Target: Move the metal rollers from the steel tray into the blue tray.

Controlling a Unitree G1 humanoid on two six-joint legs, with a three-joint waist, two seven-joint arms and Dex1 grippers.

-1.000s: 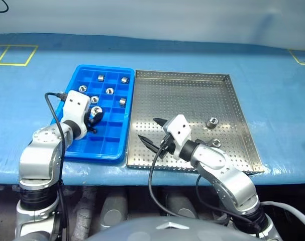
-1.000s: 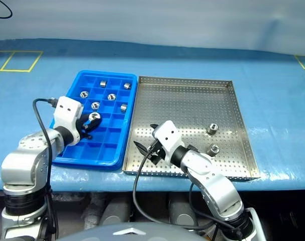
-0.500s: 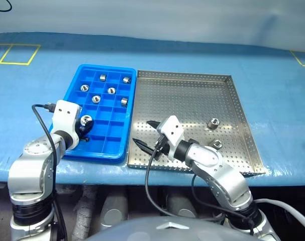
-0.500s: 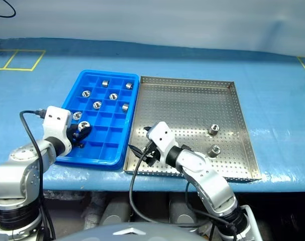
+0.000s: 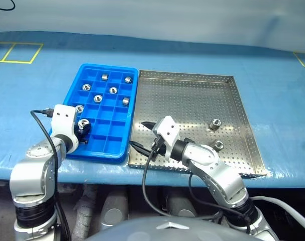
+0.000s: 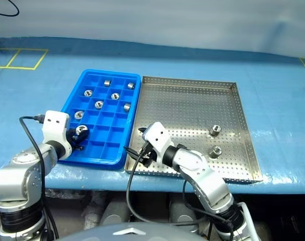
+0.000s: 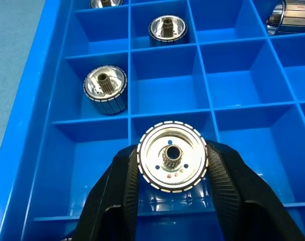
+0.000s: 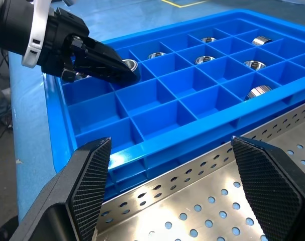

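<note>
Right hand (image 5: 142, 134): two black ribbed fingers spread wide, nothing between them, over the near left corner of the large shallow perforated steel tray (image 5: 227, 108), pointing toward the bright blue plastic compartment tray (image 5: 118, 145). In the right wrist view the fingers (image 8: 89, 181) frame the steel tray's rim and the blue tray's near wall.

Left hand (image 7: 171, 173): fingers pinching one shiny silver metal roller (image 7: 172, 162) by its sides, its flat face with the dark central hole turned to the wrist camera. Held roller hangs above a near-row compartment at the blue tray's left side; in the head view it shows at (image 5: 83, 123). Whether it touches the compartment floor I cannot tell.

Blue tray lies on the blue-covered desk (image 5: 36, 85), just beside the steel tray's left rim, long sides parallel. Rollers already seated in compartments: one just beyond the held one (image 5: 80, 108), then further back (image 5: 98, 98), (image 5: 125, 101), (image 5: 113, 90), (image 5: 85, 87), and in the far row (image 5: 105, 77) and (image 5: 128, 79). Each sits alone in its own cell.

Steel tray: two rollers on the perforated floor, right half, apart from each other. Nearer one (image 5: 218, 145) by the right arm; farther one (image 5: 215, 123) toward mid-tray.

Far desk: yellow tape outline (image 5: 17, 52) at far left.
</note>
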